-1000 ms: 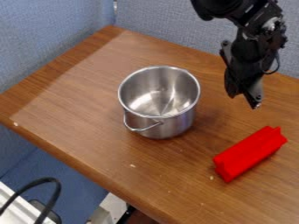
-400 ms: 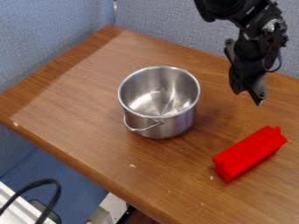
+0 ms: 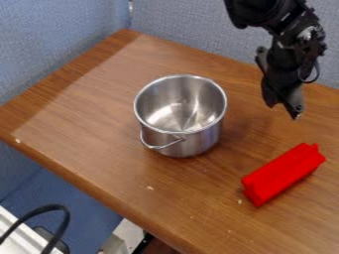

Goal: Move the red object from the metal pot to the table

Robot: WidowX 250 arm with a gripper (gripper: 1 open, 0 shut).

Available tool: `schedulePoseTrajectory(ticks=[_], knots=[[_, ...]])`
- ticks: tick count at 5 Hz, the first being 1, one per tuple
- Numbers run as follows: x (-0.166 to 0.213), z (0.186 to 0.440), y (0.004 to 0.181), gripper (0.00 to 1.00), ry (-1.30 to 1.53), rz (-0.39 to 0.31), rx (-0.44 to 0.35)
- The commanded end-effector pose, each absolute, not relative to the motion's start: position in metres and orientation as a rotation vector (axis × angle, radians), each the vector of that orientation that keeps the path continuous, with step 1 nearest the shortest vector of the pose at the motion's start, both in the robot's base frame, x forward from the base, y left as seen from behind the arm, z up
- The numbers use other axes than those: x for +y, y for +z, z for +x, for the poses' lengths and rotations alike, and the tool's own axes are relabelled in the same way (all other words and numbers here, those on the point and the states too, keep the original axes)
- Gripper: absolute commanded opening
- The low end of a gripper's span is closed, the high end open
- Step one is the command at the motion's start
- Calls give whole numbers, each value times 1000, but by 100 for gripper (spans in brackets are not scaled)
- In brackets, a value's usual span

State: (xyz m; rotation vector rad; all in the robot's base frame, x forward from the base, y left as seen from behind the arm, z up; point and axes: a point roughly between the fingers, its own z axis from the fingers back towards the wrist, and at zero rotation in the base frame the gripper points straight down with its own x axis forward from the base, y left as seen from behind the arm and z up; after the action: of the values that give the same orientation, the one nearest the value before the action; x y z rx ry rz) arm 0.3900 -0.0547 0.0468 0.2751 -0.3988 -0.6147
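Observation:
The red object lies flat on the table near its front right edge, well apart from the metal pot. That shiny round pot stands upright in the middle of the brown tabletop with nothing inside, its wire handle hanging down on the front side. My gripper hangs in the air to the right of the pot and above the far end of the red block. Its fingers are pressed together and hold nothing.
A blue fabric wall rises behind the table. The tabletop's rounded front edge runs diagonally from left to lower right. A black cable loops on the floor at the lower left.
The gripper has risen slightly and drifted a little to the right, away from the red block. Pot and block have not moved.

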Motion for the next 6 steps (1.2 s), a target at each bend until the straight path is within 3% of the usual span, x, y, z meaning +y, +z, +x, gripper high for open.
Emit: schedulePoseTrajectory(ticks=[1,6], knots=[[-49,405,60,0,-587,276,-455],[-46,422,47,0,-557,203,-482]])
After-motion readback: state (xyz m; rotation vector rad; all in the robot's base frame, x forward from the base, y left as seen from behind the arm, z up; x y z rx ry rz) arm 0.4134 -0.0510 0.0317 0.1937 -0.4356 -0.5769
